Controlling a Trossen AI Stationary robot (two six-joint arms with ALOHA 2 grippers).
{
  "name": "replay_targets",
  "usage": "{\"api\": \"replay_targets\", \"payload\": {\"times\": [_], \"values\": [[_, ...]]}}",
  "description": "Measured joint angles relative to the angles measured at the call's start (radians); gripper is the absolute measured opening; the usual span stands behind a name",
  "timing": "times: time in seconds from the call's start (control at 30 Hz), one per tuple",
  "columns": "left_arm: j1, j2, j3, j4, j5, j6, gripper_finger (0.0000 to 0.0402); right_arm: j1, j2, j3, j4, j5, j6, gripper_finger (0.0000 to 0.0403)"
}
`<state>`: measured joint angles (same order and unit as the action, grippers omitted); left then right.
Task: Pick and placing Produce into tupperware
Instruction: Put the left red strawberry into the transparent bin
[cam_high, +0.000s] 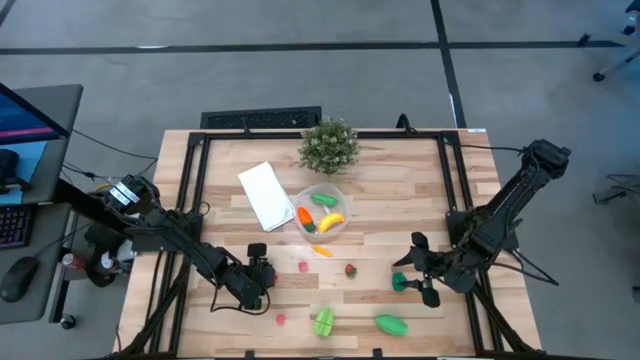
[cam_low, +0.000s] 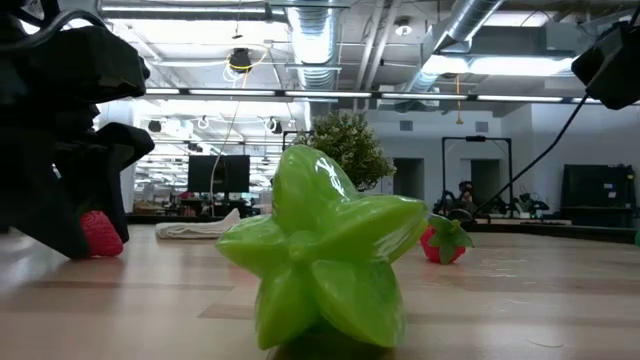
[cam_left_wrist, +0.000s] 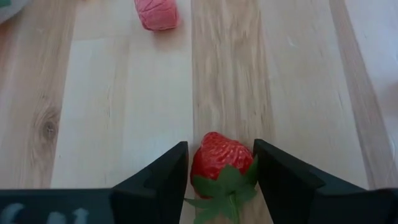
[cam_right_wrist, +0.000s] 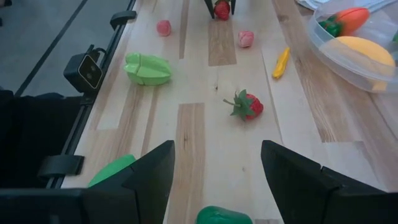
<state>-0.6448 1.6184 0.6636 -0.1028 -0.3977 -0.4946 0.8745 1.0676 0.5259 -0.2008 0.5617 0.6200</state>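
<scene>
Listing by size: pale wooden table (cam_high: 400, 190); bushy green potted plant (cam_high: 328, 145) at its far edge; flat white rectangular cloth (cam_high: 266, 195) beside a round clear plastic tupperware (cam_high: 321, 211) at centre, holding yellow, orange and green toy produce. Left gripper (cam_left_wrist: 219, 167), near the front-left edge, fingers closed around a red toy strawberry (cam_left_wrist: 219, 163). Right gripper (cam_right_wrist: 217, 168), right side, fingers wide apart, empty, a green toy piece (cam_right_wrist: 224, 216) just beneath.
</scene>
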Motion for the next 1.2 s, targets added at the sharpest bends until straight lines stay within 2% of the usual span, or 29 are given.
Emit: {"api": "replay_targets", "payload": {"times": [0.23,0.53,0.77,1.2], "values": [[0.001,0.000,0.000,0.005,0.001,0.000,0.0171,0.000,0.000,0.000,0.000,0.000,0.000,0.0234],[0.000,0.000,0.000,0.009,0.009,-0.006,0.0142,0.001,0.000,0.000,0.000,0.000,0.000,0.0234],[0.000,0.000,0.000,0.008,0.009,-0.007,0.0158,0.001,0.000,0.000,0.000,0.000,0.000,0.0234],[0.000,0.000,0.000,0.010,0.010,-0.007,0.0155,0.001,0.000,0.000,0.000,0.000,0.000,0.0234]]}}
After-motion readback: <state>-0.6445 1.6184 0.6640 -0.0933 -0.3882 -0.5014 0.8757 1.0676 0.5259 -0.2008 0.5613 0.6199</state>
